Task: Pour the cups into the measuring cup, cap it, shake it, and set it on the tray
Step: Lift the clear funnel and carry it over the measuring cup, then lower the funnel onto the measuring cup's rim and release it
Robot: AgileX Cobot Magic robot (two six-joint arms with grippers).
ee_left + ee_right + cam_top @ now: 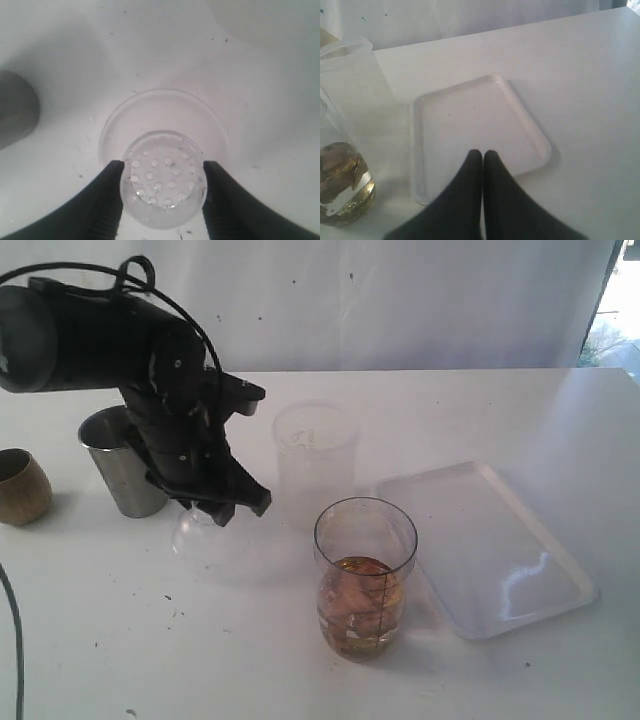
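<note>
The measuring cup (365,580) stands upright on the table (480,410), mouth open, amber liquid filling its lower part, just beside the near-left corner of the tray (560,570). Its long axis is vertical, so the cap has to come down onto the rim from above.

That cap, a clear domed lid (205,538) with a perforated top, is held up off the table well to the left of the cup in the exterior view. The left gripper (162,167) is clenched on its raised neck, one finger pressed against each side. From this gripper the cup lies to the right and nearer the camera, past the frosted cup (315,445).

The right gripper (482,155) is held short of the tray, pointing towards it, fingers pressed together and holding nothing. It is close to the cup, but the left arm has the lid.
</note>
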